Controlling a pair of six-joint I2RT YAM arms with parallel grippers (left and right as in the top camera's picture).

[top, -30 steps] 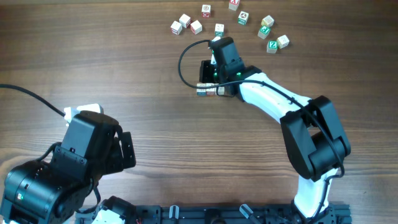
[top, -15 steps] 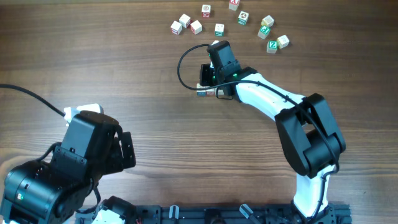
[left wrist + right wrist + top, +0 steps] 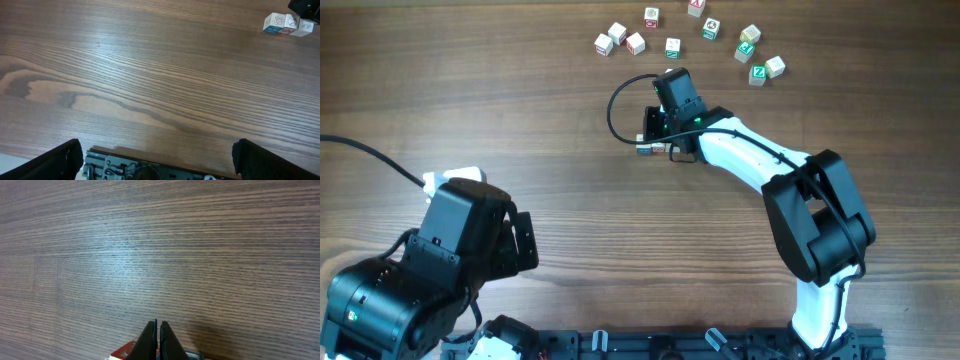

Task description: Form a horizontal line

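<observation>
**Upper centre of the overhead view: shut right pincer at the cube row**

Right pincer (image 3: 157,339) has its fingers pressed flat together with nothing between them. A red-printed cube (image 3: 124,355) shows just beneath the fingers at the lower edge of the wrist frame. Its row, the horizontal line (image 3: 654,148), sits touching or nearly touching this pincer. Its three cubes abut and the long axis runs left to right across the frame. Loose cubes (image 3: 672,47) lie scattered toward the top edge. Left pincer (image 3: 159,157), spread wide and empty, stands well apart at lower left and sees the row at its upper right. Any final nudge therefore falls to the right arm.
</observation>
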